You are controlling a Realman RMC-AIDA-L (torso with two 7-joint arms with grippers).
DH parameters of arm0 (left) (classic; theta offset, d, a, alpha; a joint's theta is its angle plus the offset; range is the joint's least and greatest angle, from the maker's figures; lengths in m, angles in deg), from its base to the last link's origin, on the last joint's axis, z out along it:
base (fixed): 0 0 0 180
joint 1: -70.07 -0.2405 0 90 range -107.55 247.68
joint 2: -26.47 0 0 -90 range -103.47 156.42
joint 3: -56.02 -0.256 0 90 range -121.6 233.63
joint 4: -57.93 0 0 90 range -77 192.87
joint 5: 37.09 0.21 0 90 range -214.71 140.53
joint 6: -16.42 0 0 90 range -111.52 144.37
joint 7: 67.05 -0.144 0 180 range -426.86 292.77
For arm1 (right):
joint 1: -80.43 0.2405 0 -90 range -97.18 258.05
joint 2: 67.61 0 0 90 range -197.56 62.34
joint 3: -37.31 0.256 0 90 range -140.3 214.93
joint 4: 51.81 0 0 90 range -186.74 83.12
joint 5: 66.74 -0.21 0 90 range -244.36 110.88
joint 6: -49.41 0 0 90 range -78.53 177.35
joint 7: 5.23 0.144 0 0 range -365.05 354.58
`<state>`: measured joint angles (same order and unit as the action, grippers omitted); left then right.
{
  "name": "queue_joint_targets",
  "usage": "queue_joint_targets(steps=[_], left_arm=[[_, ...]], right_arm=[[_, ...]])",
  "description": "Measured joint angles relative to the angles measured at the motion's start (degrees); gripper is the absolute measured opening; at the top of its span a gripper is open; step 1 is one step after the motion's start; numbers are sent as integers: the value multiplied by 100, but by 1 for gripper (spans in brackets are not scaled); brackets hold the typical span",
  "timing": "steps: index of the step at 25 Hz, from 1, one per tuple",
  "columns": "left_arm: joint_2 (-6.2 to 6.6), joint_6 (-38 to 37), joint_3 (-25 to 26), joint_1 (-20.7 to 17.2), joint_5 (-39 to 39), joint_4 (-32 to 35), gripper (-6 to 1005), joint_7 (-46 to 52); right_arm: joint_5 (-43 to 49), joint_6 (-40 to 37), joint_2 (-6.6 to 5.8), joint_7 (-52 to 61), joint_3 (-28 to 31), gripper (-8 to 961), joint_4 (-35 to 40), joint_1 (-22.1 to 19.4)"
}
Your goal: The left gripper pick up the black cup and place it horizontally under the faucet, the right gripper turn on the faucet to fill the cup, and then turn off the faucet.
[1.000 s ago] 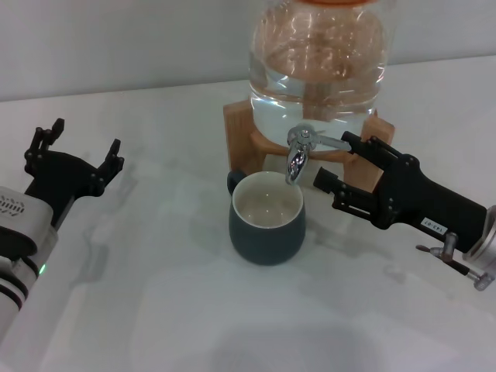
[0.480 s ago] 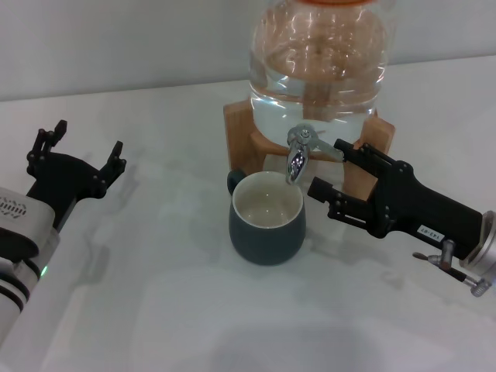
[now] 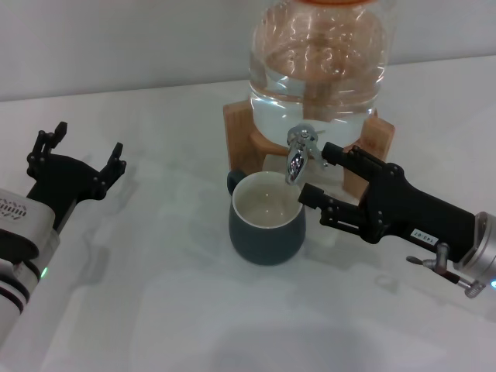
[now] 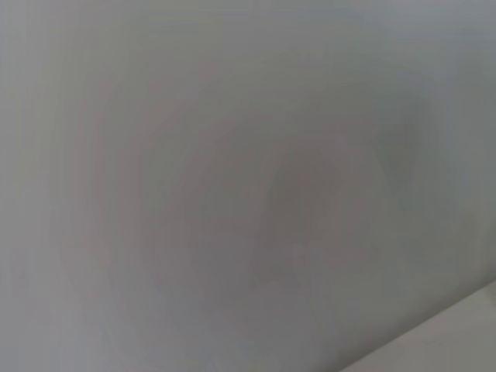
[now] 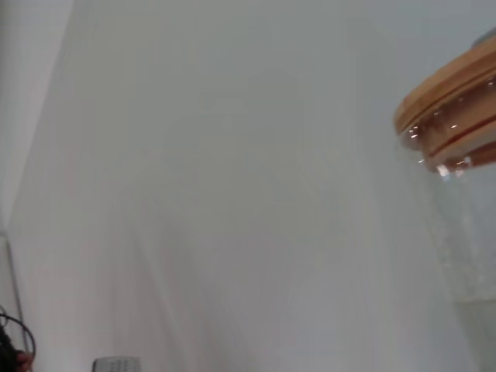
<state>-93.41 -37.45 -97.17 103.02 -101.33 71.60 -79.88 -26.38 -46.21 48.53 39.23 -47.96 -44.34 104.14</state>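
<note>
The dark teal-grey cup (image 3: 266, 223) stands upright on the white table, its cream inside showing, directly below the faucet (image 3: 296, 157). The chrome spout points down into the cup's mouth. My right gripper (image 3: 319, 172) is open just right of the faucet, with its upper finger (image 3: 335, 153) against the lever's side and its lower finger (image 3: 314, 195) beside the cup's rim. The lever is mostly visible between the faucet and that upper finger. I cannot make out any water stream. Far to the left, my left gripper (image 3: 80, 149) rests open and holds nothing.
The clear water jar (image 3: 318, 62) sits on a wooden stand (image 3: 236, 128) behind the cup. The jar's wooden lid (image 5: 453, 93) shows in the right wrist view. The left wrist view shows only a plain grey wall.
My right gripper has slid left toward the faucet, its fingers now level with the lever and the spout. The cup and left gripper have not moved.
</note>
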Motion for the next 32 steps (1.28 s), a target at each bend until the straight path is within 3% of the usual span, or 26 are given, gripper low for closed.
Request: queue_joint_targets(steps=[11, 21, 32], left_arm=[[0, 0, 0, -6, -1, -17, 880, 0], [7, 155, 0, -5, -1, -38, 880, 0], [8, 176, 0, 25, -1, -45, 880, -1]], right_arm=[[-41, 48, 3, 31, -92, 868, 149, -17], [-308, -79, -83, -56, -68, 868, 294, -117], [-268, -413, -63, -13, -746, 868, 592, -236]])
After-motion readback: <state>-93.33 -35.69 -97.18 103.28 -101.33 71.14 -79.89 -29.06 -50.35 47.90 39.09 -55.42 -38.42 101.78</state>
